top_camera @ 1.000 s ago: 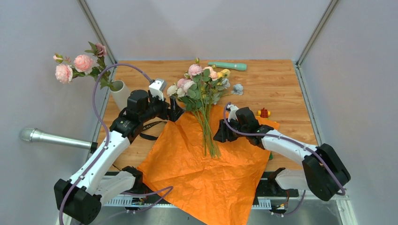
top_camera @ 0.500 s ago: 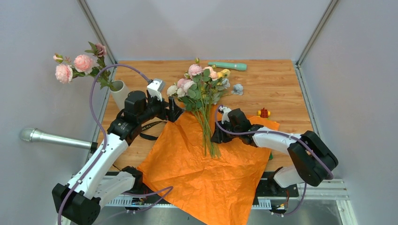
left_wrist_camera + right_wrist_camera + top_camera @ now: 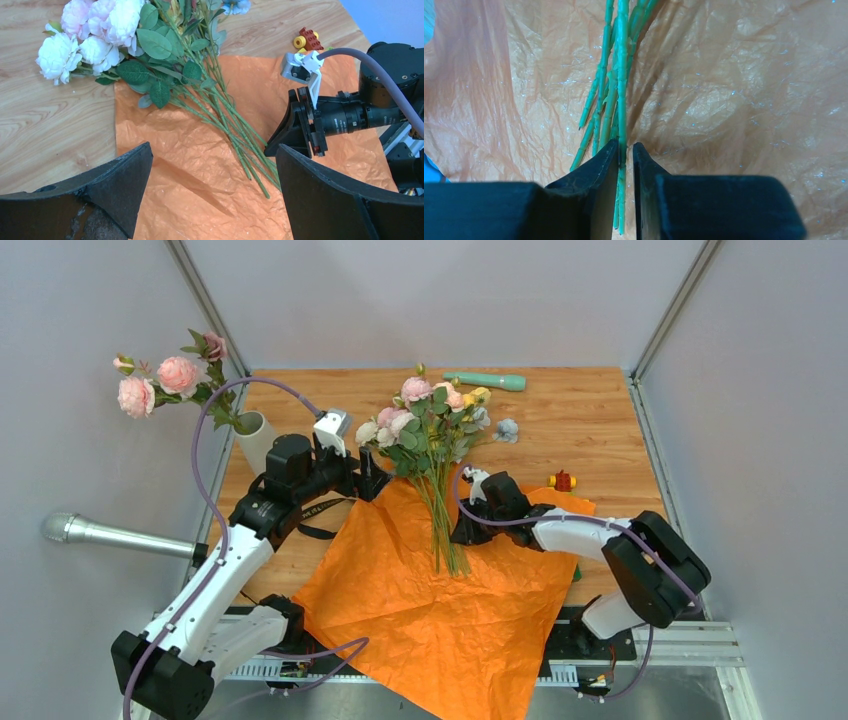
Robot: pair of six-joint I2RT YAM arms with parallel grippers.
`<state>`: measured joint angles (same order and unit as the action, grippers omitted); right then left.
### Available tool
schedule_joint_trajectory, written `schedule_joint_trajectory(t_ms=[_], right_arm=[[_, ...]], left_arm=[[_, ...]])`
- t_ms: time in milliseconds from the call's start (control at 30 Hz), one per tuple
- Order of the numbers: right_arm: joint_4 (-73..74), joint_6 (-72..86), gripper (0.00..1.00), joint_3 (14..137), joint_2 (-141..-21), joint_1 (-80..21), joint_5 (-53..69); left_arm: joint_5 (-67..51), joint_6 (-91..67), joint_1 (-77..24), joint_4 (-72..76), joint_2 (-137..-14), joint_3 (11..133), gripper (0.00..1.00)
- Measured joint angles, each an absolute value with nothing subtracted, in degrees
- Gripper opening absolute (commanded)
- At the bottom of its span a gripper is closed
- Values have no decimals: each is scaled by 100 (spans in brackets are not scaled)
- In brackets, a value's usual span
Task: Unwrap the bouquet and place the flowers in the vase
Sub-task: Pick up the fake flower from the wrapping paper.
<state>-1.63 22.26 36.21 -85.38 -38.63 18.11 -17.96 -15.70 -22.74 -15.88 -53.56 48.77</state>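
Right claw (image 3: 462, 532) has lowered onto the lower stems and has been narrowing over the last second. In the wrist view it is now down to a slit with one green stem running through it, looking like a grip forming. The other stems are lying just left of the fingers (image 3: 599, 165), outside them.

Left claw (image 3: 370, 475) is hovering wide open and empty near the blooms, barely moved in that time.

Flowers (image 3: 432, 430) and paper haven't moved. The bunch is lying loose on the opened sheet, heads on the bare wood toward the far side, stems fanning toward the arms. So unwrapping is looking done.

Vase (image 3: 257, 440) is standing at the table's far left, already holding pink blooms (image 3: 165, 375). My read is that this is the next single-stem pick for transfer. The risk is neighbouring stems or leaves dragging along on the lift.

Table (image 3: 600, 410) is light wood, with grey walls on three sides. Also on it:
- teal stick (image 3: 485, 381) at the far edge
- a stray pale bloom (image 3: 507, 430)
- small toy blocks (image 3: 563, 481) right of the paper

A grey tube (image 3: 110, 534) is sticking out off the left side.
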Motion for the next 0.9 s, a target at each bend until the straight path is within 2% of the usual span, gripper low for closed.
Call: schedule_joint_trajectory(t_ms=[233, 533, 900], right_arm=[[-204, 2213, 0, 3671, -8711, -3935, 1796], [-154, 2198, 0, 3708, -8578, -4112, 1553], [-172, 2244, 0, 3544, -7288, -4226, 1225]], left_arm=[[-1796, -1570, -2274, -1592, -5356, 4838, 100], [-1796, -1570, -2274, -1592, -5356, 4836, 100], [-1796, -1570, -2274, -1590, -5356, 4834, 100]])
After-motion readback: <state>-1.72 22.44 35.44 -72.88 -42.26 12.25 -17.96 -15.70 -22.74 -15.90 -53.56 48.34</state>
